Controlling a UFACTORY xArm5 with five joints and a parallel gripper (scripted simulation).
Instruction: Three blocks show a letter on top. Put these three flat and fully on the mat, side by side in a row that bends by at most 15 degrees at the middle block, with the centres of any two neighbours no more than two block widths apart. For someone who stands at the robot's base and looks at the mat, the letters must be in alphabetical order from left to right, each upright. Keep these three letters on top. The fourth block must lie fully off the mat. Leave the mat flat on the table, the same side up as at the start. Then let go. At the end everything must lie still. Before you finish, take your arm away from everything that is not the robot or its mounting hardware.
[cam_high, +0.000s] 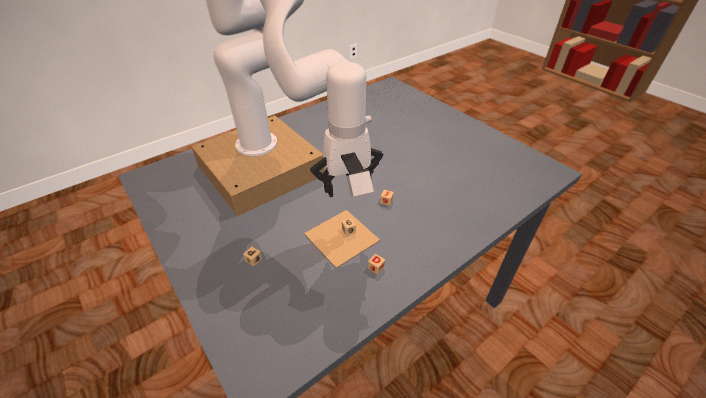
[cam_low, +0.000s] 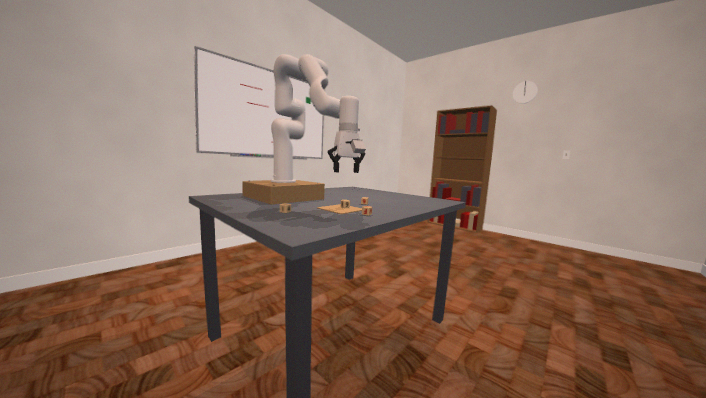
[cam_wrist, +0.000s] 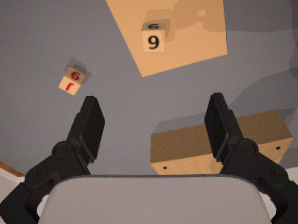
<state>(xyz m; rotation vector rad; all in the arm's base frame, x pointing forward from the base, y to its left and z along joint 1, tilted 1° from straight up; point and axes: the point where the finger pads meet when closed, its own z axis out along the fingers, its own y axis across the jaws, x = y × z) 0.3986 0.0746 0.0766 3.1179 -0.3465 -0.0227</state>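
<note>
The mat (cam_high: 336, 257) (cam_low: 329, 209) (cam_wrist: 202, 47) lies flat on the table. A block with a black 9 or 6 on top (cam_high: 349, 227) (cam_low: 345, 204) (cam_wrist: 153, 42) stands on it. A block with a red J on top (cam_high: 386, 198) (cam_low: 364, 200) (cam_wrist: 72, 81) stands off the mat, on the bookshelf side. A block with a red D on top (cam_high: 376, 264) (cam_low: 367, 211) stands just off the mat's far side from the base. A block with a black P on top (cam_high: 252, 256) (cam_low: 285, 208) stands off the mat on the other side. My gripper (cam_high: 349, 191) (cam_low: 346, 171) (cam_wrist: 153, 107) is open and empty, high above the table between base and mat.
The wooden base block (cam_high: 275, 190) (cam_low: 295, 193) (cam_wrist: 185, 145) under the arm stands between the wall and the mat. The table's edge (cam_high: 425, 306) runs beyond the D block. Shadows of the arm fall across the P side and part of the mat.
</note>
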